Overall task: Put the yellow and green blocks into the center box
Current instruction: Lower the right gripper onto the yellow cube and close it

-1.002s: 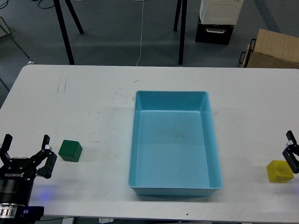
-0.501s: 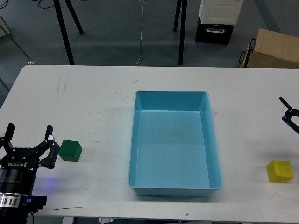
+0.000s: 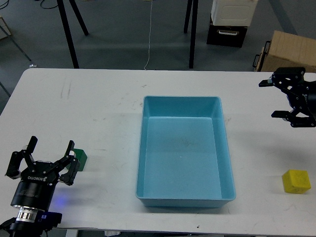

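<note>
Box: blue center box (image 3: 185, 200) sits in the middle of the white table (image 3: 98, 113), empty, its near wall close to the front edge.
Green block: green block (image 3: 81, 158) lies near the front-left corner of the table, mostly hidden behind the left gripper's fingers.
Yellow block: yellow block (image 3: 296, 180) lies near the front-right corner, well apart from the box and free of any contact.
Left gripper: left gripper (image 3: 45, 155) hangs low with its fingers spread wide, holding nothing; the green block shows just beyond its right-hand fingers, and whether they touch it cannot be told.
Right gripper: right gripper (image 3: 282, 98) is up by the right edge, well behind the yellow block, with fingers apart and nothing between them.
Progress: neither block is in the box, so both picks are judged not yet done.
Risk, left side: since the block lies off to one side of the open fingers rather than between them, closing now would likely nudge or tip it instead of gripping it.
Risk, right side: a long reach toward the front edge could push the yellow block off the table.
</note>
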You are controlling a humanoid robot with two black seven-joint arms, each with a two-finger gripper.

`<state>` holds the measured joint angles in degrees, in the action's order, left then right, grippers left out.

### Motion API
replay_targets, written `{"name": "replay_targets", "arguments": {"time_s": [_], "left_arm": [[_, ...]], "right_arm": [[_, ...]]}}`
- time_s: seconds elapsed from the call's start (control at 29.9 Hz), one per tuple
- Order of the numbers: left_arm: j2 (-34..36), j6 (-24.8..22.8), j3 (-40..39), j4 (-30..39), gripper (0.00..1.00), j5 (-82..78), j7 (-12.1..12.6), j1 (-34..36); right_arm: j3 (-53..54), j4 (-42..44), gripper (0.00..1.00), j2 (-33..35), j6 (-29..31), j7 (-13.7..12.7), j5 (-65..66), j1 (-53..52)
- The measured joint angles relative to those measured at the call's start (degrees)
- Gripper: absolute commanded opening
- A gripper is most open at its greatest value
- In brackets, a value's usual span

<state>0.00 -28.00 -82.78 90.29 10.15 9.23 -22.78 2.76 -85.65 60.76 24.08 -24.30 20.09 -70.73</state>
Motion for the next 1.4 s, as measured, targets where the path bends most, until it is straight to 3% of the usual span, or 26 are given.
{"name": "replay_targets", "arguments": {"time_s": [0.2, 0.5, 0.87, 1.4], "left_arm": [[0.0, 0.0, 0.0, -0.2, 1.00, 0.0, -0.1, 0.0], [0.0, 0.0, 0.1, -0.2, 1.00, 0.0, -0.1, 0.0], [0.0, 0.0, 0.2, -1.0, 1.00, 0.0, -0.1, -0.1], [0.0, 0.0, 0.2, -2.4, 1.00, -0.1, -0.1, -0.1]], "right_arm": [[-14.1, -6.8, 1.00, 0.2, 3.6, -3.0, 14.0, -10.6], [-19.8, -10.7, 1.00, 6.3, 3.9, -3.7, 28.4, -6.2], [-19.2, -11.0, 1.00, 7.0, 3.9, -3.7, 29.9, 0.3], [-18.2, -9.8, 0.99, 0.4, 0.3, -3.2, 29.7, 6.5]]}}
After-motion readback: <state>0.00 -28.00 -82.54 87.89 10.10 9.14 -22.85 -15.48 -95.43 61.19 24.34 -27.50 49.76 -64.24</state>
